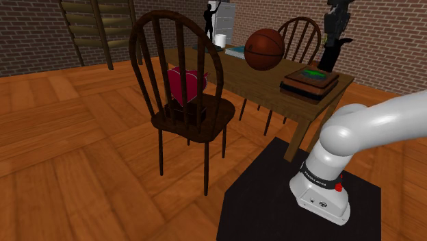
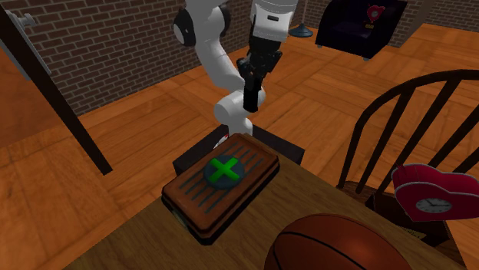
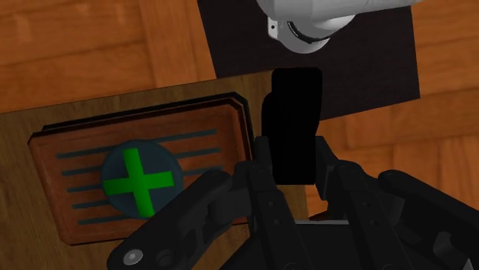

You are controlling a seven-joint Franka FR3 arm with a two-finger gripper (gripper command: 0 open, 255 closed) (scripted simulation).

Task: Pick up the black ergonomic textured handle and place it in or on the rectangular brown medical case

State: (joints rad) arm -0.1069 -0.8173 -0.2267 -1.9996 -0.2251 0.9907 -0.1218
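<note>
Brick walls (image 2: 107, 46) and a wood floor (image 1: 82, 164) frame a wooden table (image 2: 322, 192); above the table's edge the black gripper (image 3: 292, 165) points downward, its fingers (image 3: 261, 165) closed narrowly on the black handle (image 3: 292, 126), which stands upright between them and juts out past the fingertips; in the second exterior view the handle hangs clear of everything, touching only the fingers; the brown case (image 3: 207, 130) lies flat on the table below the gripper and off to one side, apart from the handle; its lid is shut and carries a dark round badge with a green cross (image 3: 138, 180); the handle's lower end is over the table edge just beside the case, with the black stand (image 3: 368, 46) beyond; a basketball (image 2: 338, 245) rests on the table farther from the gripper than the case
</note>
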